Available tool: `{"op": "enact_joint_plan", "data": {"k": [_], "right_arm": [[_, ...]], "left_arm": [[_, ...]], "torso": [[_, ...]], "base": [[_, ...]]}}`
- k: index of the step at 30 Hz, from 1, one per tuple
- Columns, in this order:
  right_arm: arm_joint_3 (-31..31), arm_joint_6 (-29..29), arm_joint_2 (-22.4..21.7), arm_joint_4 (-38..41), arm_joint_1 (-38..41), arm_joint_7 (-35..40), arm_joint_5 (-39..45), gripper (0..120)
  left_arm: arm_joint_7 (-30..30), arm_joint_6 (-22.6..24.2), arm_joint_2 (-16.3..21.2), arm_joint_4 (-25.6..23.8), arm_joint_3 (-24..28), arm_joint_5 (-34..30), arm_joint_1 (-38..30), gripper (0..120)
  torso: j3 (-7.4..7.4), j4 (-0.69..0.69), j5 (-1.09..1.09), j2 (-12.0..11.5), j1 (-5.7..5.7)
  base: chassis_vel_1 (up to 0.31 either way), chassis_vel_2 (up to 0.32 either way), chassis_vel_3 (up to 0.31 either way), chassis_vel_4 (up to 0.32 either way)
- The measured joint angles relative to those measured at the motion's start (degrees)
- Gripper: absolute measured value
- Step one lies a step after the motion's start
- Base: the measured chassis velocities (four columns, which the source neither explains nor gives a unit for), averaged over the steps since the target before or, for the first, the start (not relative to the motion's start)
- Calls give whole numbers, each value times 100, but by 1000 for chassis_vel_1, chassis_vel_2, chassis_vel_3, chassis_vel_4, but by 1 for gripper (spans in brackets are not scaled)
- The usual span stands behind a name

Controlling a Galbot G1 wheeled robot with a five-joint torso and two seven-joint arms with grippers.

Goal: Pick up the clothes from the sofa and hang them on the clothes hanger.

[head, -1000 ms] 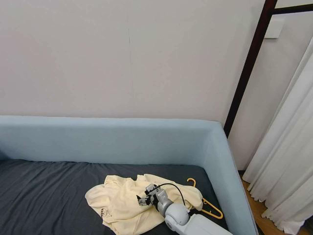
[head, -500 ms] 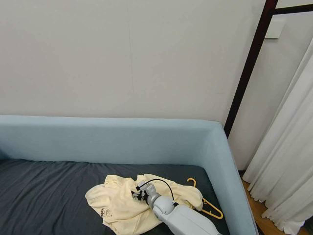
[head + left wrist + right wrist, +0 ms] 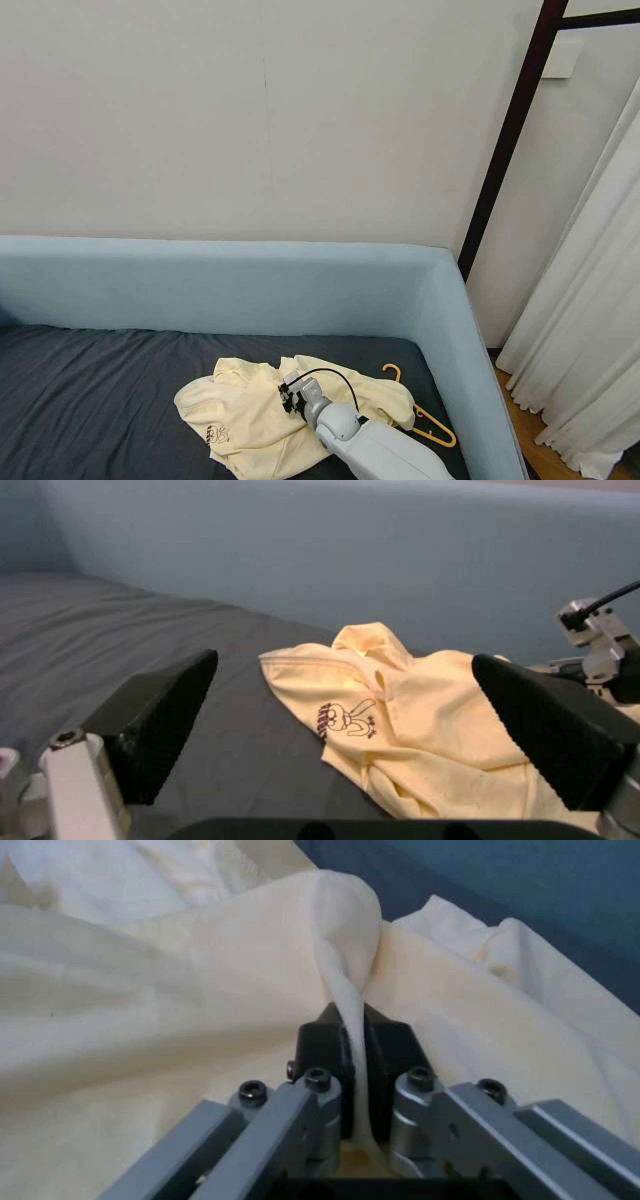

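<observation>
The right gripper (image 3: 352,1042) has its jaws pressed together on a raised fold of the pale yellow T-shirt (image 3: 150,990), which lies crumpled on the dark seat of the light blue sofa (image 3: 300,290). An orange hanger (image 3: 432,428) lies just beside the shirt, partly hidden by it. The left gripper (image 3: 350,720) hangs near the shirt's printed side, jaws wide apart. A black rack pole (image 3: 503,140) and a white curtain (image 3: 590,330) stand beyond the sofa's right end.

- Shirt (image 3: 250,415): soft, matt pale-yellow cloth, creased.
- Sofa (image 3: 220,290): matt woven upholstery, light blue on the back, dark grey on the seat.
- Right gripper (image 3: 355,1046): brushed grey metal fingers, matt black pads, steel screws.
- Hanger (image 3: 432,428): smooth orange plastic.
- Curtain (image 3: 590,330), far right: white cloth.
</observation>
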Motion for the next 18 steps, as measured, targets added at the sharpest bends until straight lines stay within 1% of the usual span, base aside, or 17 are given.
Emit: {"op": "enact_joint_plan", "data": {"k": [1,2,3,4,6,7,9,10,11,12,13,14,15,16,17,18], "right_arm": [[61,18,-92,188,-46,63,5,0],[61,18,-92,188,-46,63,5,0],[116,38,-222,448,-101,147,10,0],[162,76,-409,804,-166,232,-2,0],[208,256,-964,1690,-358,474,-190,0],[208,256,-964,1690,-358,474,-190,0],[221,406,-1496,2472,-594,705,-398,0],[228,489,-1733,2842,-729,769,-488,0],[245,525,-1869,3048,-822,803,-535,0],[245,525,-1869,3048,-822,803,-535,0],[326,643,-2233,3555,-1195,888,-717,0],[333,661,-2268,3595,-1239,892,-745,0],[381,763,-2409,3731,-1442,906,-913,0],[442,911,-2553,3831,-1677,909,-1144,0],[442,911,-2553,3831,-1677,909,-1144,0],[555,1148,-2750,3929,-2057,903,-1504,0]], "left_arm": [[-2,-1,0,3,-5,-20,-10,100],[-2,-1,0,3,-5,-20,-10,100],[-4,-1,6,8,-8,-39,-24,100],[-4,-1,15,16,-11,-53,-41,100],[-4,2,47,46,-10,-81,-103,100],[-4,2,47,46,-10,-81,-103,100],[-7,24,69,79,7,-97,-162,100],[-5,36,77,97,21,-100,-193,100],[-5,48,80,103,29,-101,-212,100],[-5,48,80,103,29,-101,-212,100],[-5,78,90,106,47,-110,-241,100],[-5,82,92,106,49,-111,-243,100],[-3,97,101,103,56,-119,-251,100],[-2,111,114,93,59,-129,-256,100],[-2,111,114,93,59,-129,-256,100],[3,129,136,87,65,-142,-269,100]], "torso": [[0,1,1,0,0],[0,1,1,0,0],[0,2,1,0,0],[0,1,1,0,0],[0,1,2,0,0],[0,1,2,0,0],[0,-4,0,0,0],[-1,-3,1,0,0],[-1,-2,1,0,0],[-1,-2,1,0,0],[-1,-1,0,0,0],[0,-1,1,1,0],[-1,1,3,0,0],[-1,-1,1,0,0],[-1,-1,1,0,0],[-1,-2,2,1,0]], "base": [[0,0,0,0],[0,0,0,0],[0,0,0,0],[0,0,0,0],[0,0,0,0],[0,0,0,0],[0,0,0,0],[0,0,0,0],[0,0,0,0],[0,0,0,0],[0,0,0,0],[0,0,0,0],[0,0,0,0],[0,0,0,0],[0,0,0,0],[0,0,0,0]]}}
